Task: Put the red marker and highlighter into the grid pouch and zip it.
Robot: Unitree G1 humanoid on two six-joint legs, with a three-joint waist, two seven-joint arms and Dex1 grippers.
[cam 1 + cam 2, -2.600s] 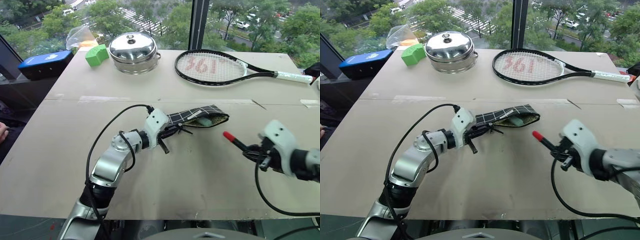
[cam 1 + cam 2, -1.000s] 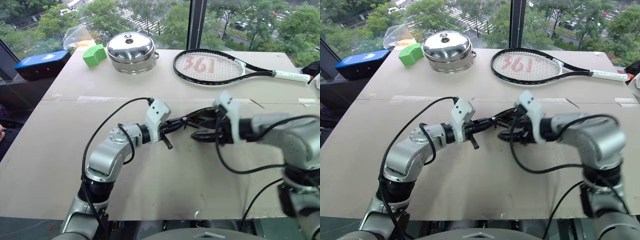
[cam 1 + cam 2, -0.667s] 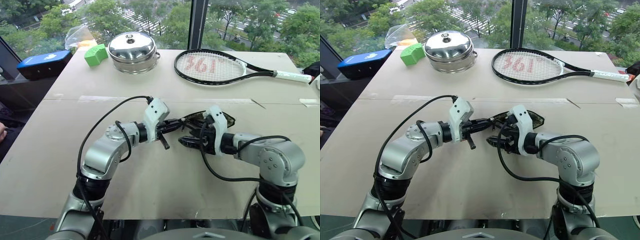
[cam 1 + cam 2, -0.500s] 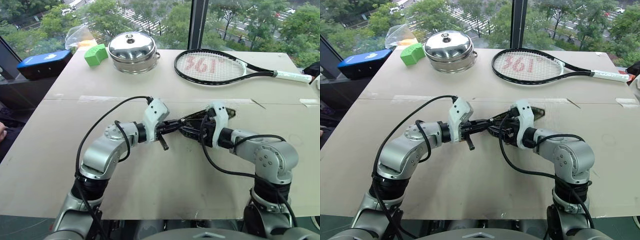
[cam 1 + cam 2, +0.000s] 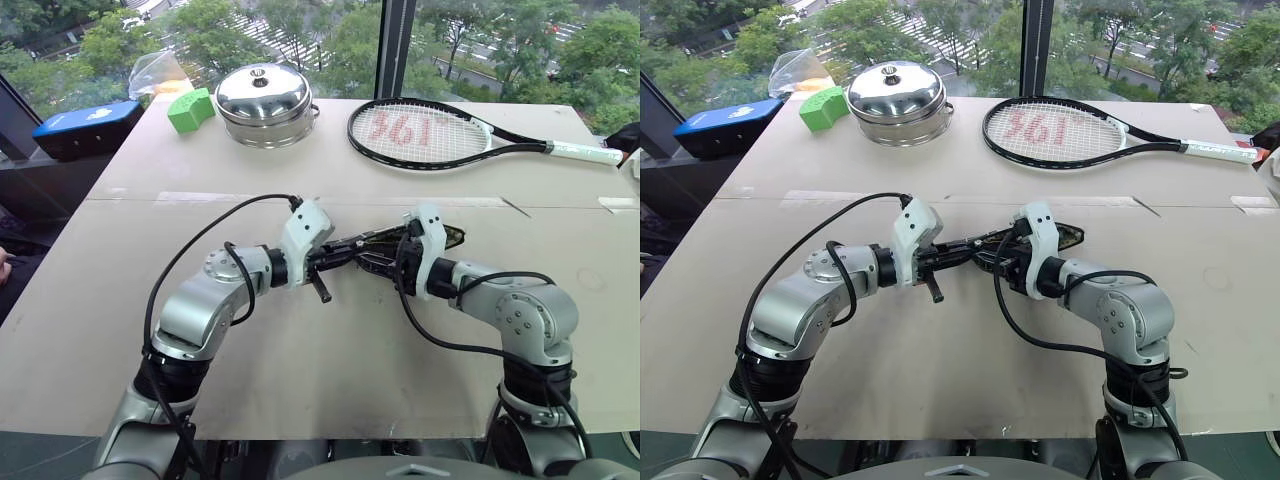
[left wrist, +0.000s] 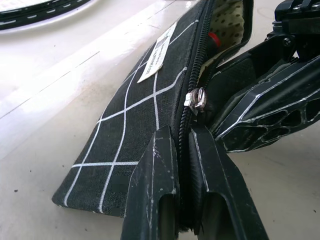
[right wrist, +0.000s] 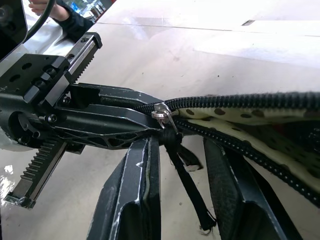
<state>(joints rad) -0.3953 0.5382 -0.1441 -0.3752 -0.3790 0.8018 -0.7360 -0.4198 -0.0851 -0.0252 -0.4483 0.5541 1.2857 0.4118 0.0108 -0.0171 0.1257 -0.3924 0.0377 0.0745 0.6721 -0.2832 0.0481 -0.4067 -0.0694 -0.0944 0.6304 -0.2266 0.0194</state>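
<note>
Black pouch (image 6: 150,100): held above the bench (image 5: 330,370), mouth unzipped
Left claw (image 6: 182,200): clamped on the pouch end
Right claw (image 7: 177,165): partly open, fingers either side of the zipper pull (image 7: 162,114)
Marker (image 6: 214,38): red cap inside the pouch

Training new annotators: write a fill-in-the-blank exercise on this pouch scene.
1. The left gripper is shut on the end of the grid ____.
2. Inside the open pouch, a ____ cap shows.
3. The right gripper straddles the zipper ____.
4. The tennis racket lies beside a steel ____.

Missing words: pouch; red; pull; pot
</note>
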